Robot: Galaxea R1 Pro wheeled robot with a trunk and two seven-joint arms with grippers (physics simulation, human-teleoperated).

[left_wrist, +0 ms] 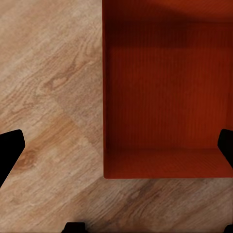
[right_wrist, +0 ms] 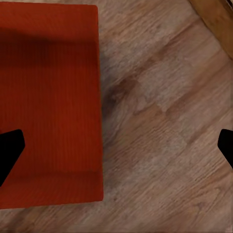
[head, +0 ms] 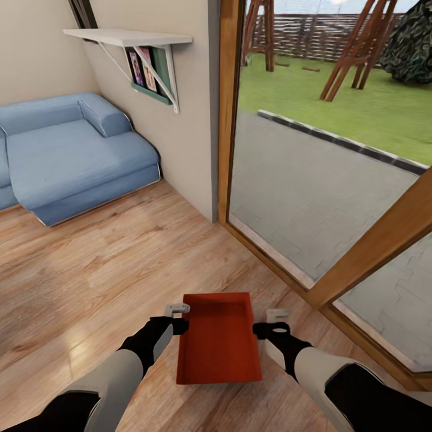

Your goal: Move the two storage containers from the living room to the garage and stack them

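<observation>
One orange-red storage container sits low over the living room's light wood plank floor, straight ahead of me between both arms. My left gripper is open and straddles the container's left wall, one fingertip over the planks and the other over the bin's inside. My right gripper is open too and straddles the right wall, with one fingertip over the bin and one over the floor. I cannot tell whether the bin rests on the floor. The garage is out of view.
A blue sofa stands at the back left under a wall shelf. A glass door with a wooden frame runs along the right, close to my right arm. Paving and lawn lie outside. Open plank floor spreads to the left.
</observation>
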